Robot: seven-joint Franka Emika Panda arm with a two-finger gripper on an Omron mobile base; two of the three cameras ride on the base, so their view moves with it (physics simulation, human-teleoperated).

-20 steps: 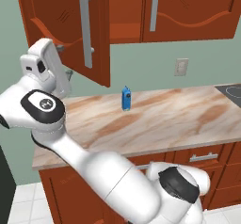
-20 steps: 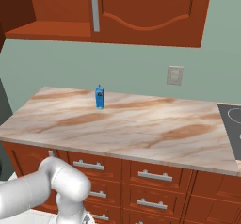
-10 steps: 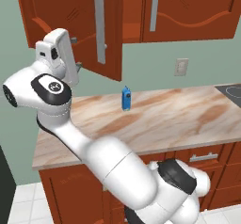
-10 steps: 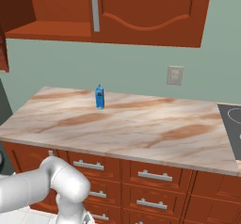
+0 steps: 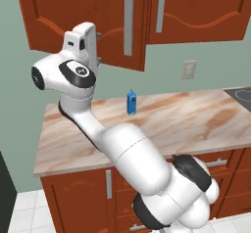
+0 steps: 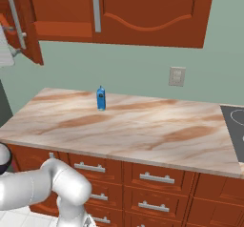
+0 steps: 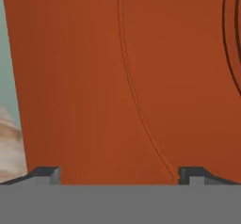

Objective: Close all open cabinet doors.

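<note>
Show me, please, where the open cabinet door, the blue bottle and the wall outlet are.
open cabinet door [image 5: 73,16], left base view, its panel.
blue bottle [image 6: 100,98], right base view, its body.
wall outlet [image 6: 177,76], right base view, its plate.

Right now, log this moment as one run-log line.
step: closing left door | door: ajar | gripper: open, against door face | right door: closed | bottle: on counter

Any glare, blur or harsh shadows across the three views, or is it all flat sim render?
Left base view: flat, even light, no glare; the open cabinet door is sharp. Right base view: soft render, faint shadow under the blue bottle on the counter. Hand view: slightly soft; the door panel is close, with its edge and curved grooves showing beyond the spread gripper.
</note>
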